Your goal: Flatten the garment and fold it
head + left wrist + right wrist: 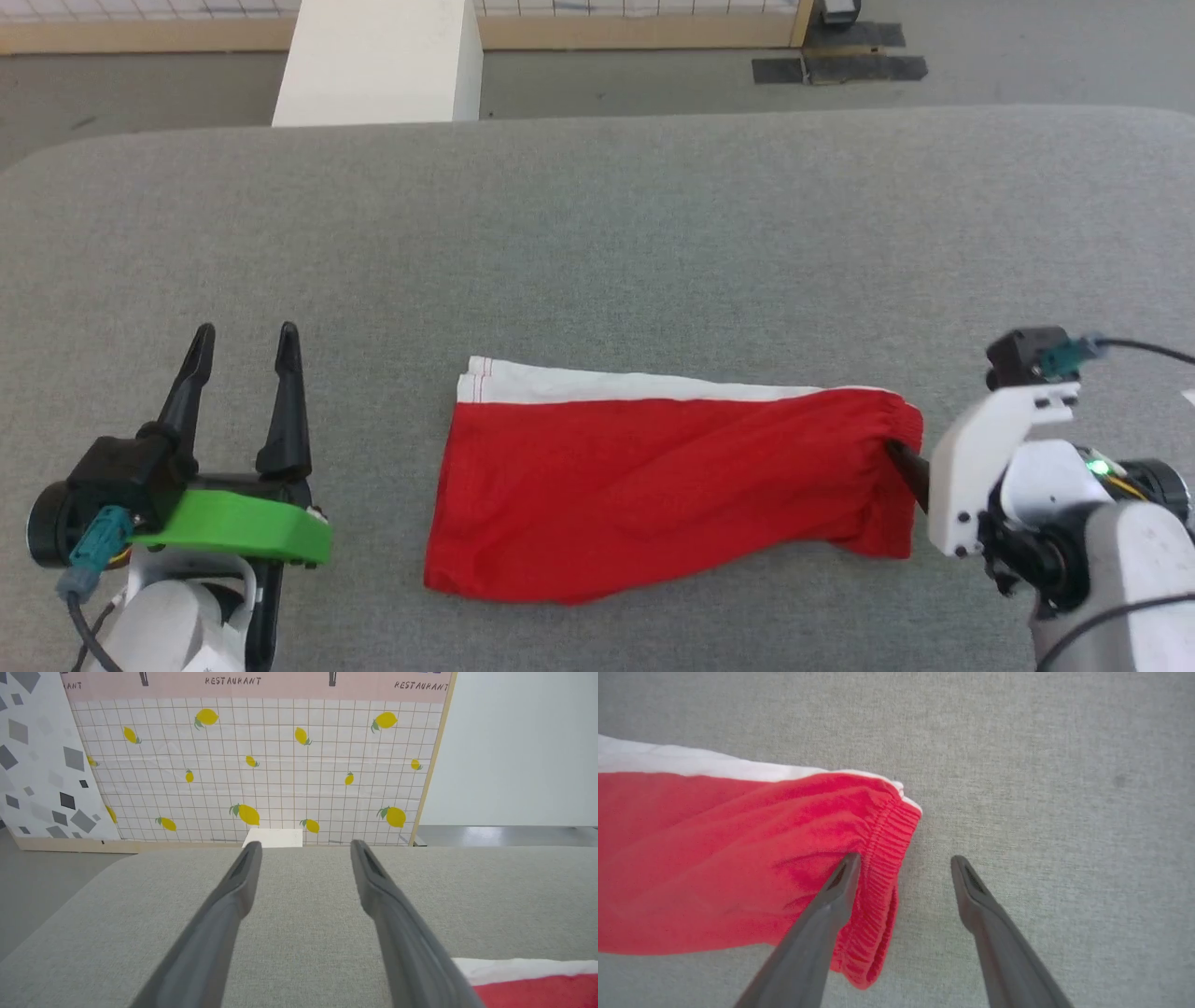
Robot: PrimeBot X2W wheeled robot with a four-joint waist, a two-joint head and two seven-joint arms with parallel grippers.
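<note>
Nearest, the left gripper (246, 329) gapes empty well left of the garment (653, 485), which lies flat on the table (597, 233), seemingly folded once lengthwise, while the right gripper (904, 859), wide open and gripping nothing, straddles its waistband (885, 844) edge; a crosswise fold likely remains.

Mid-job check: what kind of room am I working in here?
Probably a staged robot test room, not a home: a printed lemon backdrop panel lettered RESTAURANT stands behind the work surface, the garment lies on a grey cloth-covered table, and dark tape-like patches sit on the floor.
</note>
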